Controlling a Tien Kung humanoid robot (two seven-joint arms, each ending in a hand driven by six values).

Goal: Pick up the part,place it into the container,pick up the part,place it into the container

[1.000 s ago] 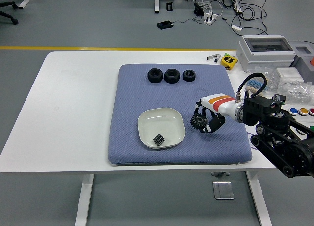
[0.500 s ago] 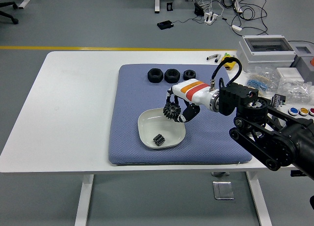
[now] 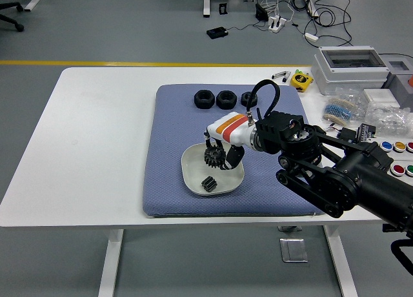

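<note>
My right hand (image 3: 216,156) reaches in from the right and hangs over the white dish (image 3: 191,170), shut on a black toothed gear (image 3: 212,157). The gear sits above the dish's inner floor, toward its right half. A small black part (image 3: 208,183) lies in the dish near its front. Three black nuts (image 3: 225,99) stand in a row at the back of the blue mat (image 3: 171,135). My left arm does not show.
A grey box (image 3: 350,68), a yellow tape measure (image 3: 299,80), bags of small parts (image 3: 387,116) and coloured buttons (image 3: 399,159) crowd the table's right side. The white table (image 3: 97,135) stretches left of the mat.
My right hand has carried the gear leftward from the mat's right part to over the dish, and has come up a little higher.
</note>
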